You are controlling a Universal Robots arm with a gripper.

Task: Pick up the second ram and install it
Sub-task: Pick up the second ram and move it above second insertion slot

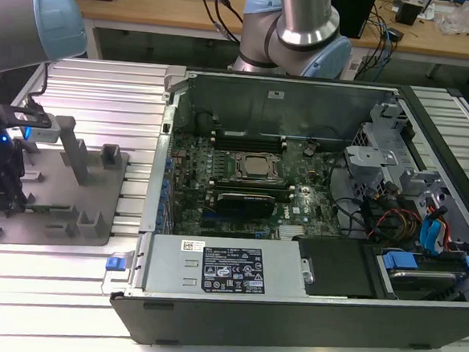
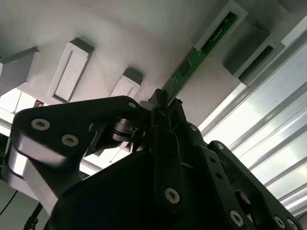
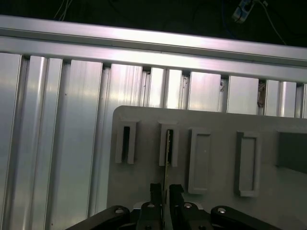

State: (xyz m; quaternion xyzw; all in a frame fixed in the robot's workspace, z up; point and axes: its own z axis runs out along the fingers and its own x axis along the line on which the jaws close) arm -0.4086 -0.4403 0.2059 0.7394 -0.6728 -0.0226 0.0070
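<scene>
The fingers point(image 3: 155, 194) are closed on the middle of the ram point(image 2: 191, 63), whose far end sits in a fixture point(image 3: 139, 182) slot. Gripped near its centre, it is less likely to twist or bind there.

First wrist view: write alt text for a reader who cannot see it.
The gripper is closed on the ram, a thin green stick seen edge-on, whose far end sits in a slot of the grey fixture. The fixture lies on a ribbed aluminium table.
</scene>
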